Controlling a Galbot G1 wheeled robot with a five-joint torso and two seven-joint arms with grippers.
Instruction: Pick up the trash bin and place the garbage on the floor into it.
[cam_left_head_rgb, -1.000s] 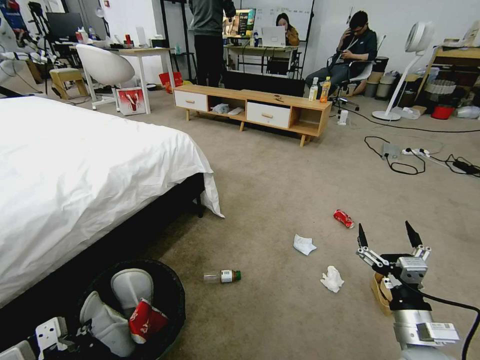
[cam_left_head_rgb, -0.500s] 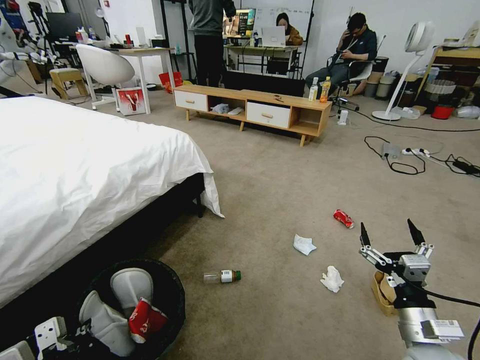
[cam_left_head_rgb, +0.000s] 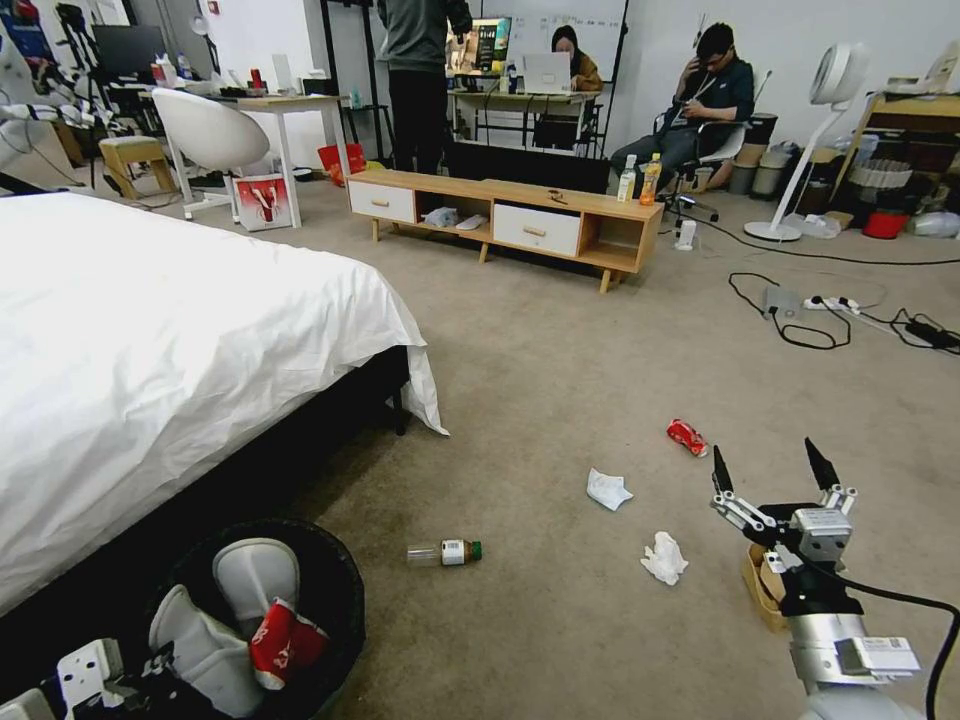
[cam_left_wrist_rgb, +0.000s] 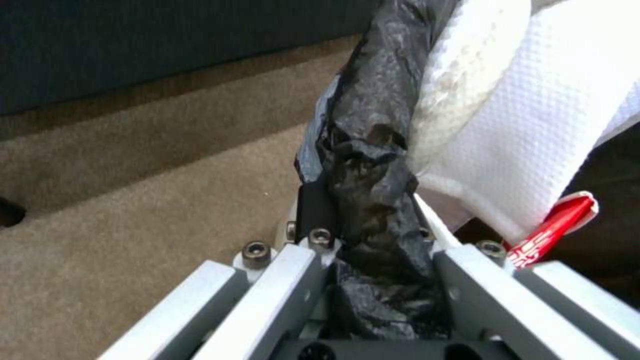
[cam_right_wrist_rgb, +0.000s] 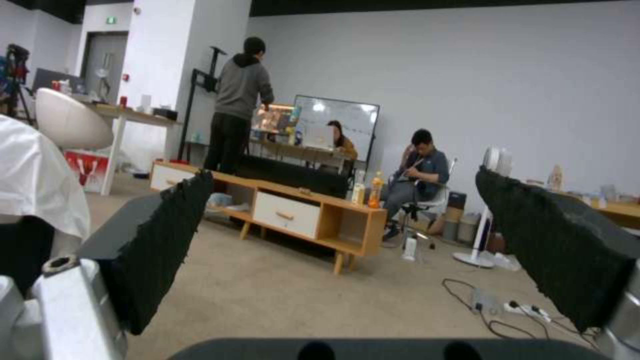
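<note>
Left pincer (cam_left_wrist_rgb: 373, 260) pinches trash bin (cam_left_head_rgb: 345, 600) rim; tissues (cam_left_head_rgb: 255, 575), cup (cam_left_head_rgb: 280, 640) inside

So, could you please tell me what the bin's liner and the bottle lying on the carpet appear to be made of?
The liner looks like thin black plastic film: glossy and crinkled where the left gripper pinches it. The bottle seems clear plastic, see-through body with a green cap, though glass cannot be ruled out. The carpet looks short-pile, matte.

Mock bedroom in a lab: bed (cam_left_head_rgb: 150, 340), desks (cam_left_head_rgb: 520, 98), cables (cam_left_head_rgb: 800, 320).
</note>
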